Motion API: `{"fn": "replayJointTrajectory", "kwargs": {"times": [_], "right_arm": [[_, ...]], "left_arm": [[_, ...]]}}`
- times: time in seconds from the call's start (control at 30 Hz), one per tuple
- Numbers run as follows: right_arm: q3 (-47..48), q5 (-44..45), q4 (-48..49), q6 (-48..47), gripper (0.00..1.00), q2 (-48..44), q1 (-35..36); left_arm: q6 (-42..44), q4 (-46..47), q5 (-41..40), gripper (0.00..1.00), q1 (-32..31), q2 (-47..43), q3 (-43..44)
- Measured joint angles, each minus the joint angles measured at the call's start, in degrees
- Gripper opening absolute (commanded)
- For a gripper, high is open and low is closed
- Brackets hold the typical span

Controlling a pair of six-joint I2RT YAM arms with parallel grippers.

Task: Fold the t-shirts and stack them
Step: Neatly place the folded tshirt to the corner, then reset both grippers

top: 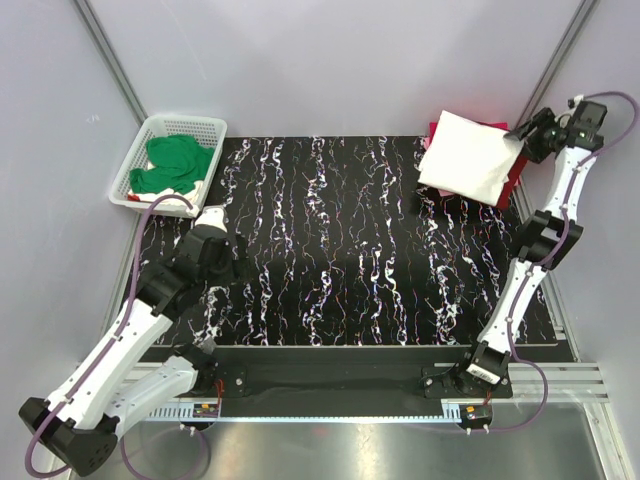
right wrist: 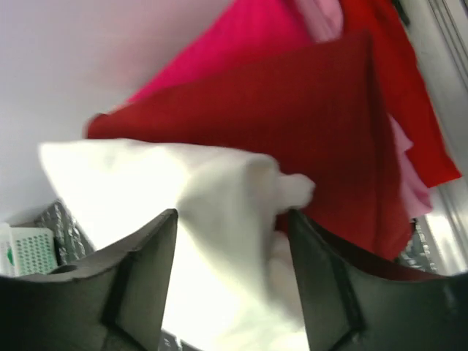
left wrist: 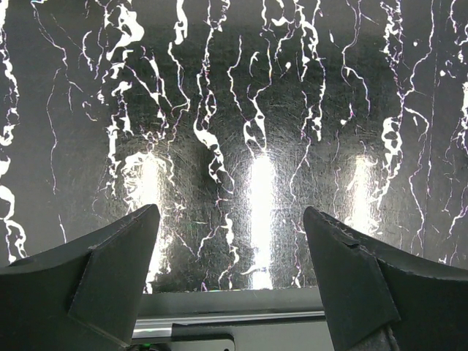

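From above, the folded white cotton t-shirt (top: 468, 155) tops a pile at the far right corner of the black white-veined table (top: 330, 250) with the right gripper (top: 520, 135) at its edge, and a crumpled green t-shirt (top: 172, 165) lies in the white plastic lattice basket (top: 185, 122) near the left gripper (top: 213, 216). The left wrist view shows that gripper (left wrist: 230, 248) spread wide over bare table. The right wrist view shows its gripper (right wrist: 232, 219) parted, a white t-shirt fold (right wrist: 219, 190) between the fingers (right wrist: 139, 278), over a red t-shirt (right wrist: 307, 110) and a bright pink t-shirt (right wrist: 241, 36).
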Motion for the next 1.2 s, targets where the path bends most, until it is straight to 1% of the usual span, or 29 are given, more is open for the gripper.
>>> {"fn": "replayJointTrajectory", "kwargs": {"times": [0.1,0.2,0.37,0.4,0.43,0.5,0.6,0.7,0.83,0.97,1.07,1.1,1.17,1.2], "right_arm": [[1.60,-1.31,-0.61,-2.21,0.74,3.52,-1.31],[2.95,-2.45,-3.37,-1.27,0.78,3.54,-1.31],[3.10,-1.07,-7.32,-0.46,0.84,2.12,-2.27],[3.06,-0.17,-8.96,-0.42,0.88,1.46,-2.29],[2.93,0.81,-10.43,-0.31,0.89,0.52,-2.32],[1.55,3.39,-12.94,0.04,1.00,-2.08,-2.62],[-2.64,5.90,-15.54,0.92,1.00,-8.09,-3.48],[-6.62,5.70,-16.48,2.12,0.99,-14.12,-4.50],[-15.47,4.02,-12.22,4.13,0.99,-22.86,-5.20],[-21.03,5.27,-6.47,4.46,1.00,-26.60,-2.51],[-28.72,3.72,1.44,6.43,0.94,-28.13,0.74],[-30.97,2.73,3.58,7.23,0.89,-28.06,1.70],[-33.07,0.98,5.64,8.37,0.83,-26.73,3.15],[-33.14,0.37,6.60,8.70,0.81,-25.46,3.56]], "left_arm": [[-0.02,0.00,0.00,0.86,-0.46,0.24,0.00],[-0.04,0.00,0.00,0.86,-0.85,0.61,0.00],[-0.04,0.02,0.00,0.87,-0.87,0.63,0.00],[-0.04,0.02,0.00,0.87,-0.87,0.59,0.00],[-0.04,0.02,0.00,0.87,-0.87,0.52,0.00],[-0.04,0.02,0.00,0.87,-0.87,0.37,0.00],[-0.04,0.04,0.02,0.87,-0.87,0.22,0.00],[-0.04,0.04,0.02,0.87,-0.87,0.17,0.00],[-0.04,0.04,0.00,0.87,-0.87,-0.79,-0.02],[-0.04,0.04,-0.11,0.87,-0.87,-1.90,-0.04],[-0.04,0.09,-0.17,0.87,-0.90,-2.49,-0.26],[-0.07,0.09,-0.17,0.87,-0.90,-2.62,-0.35],[-0.07,0.07,-0.17,0.87,-0.87,-2.73,-0.37],[-0.07,0.07,-0.20,0.87,-0.87,-2.78,-0.37]]}}
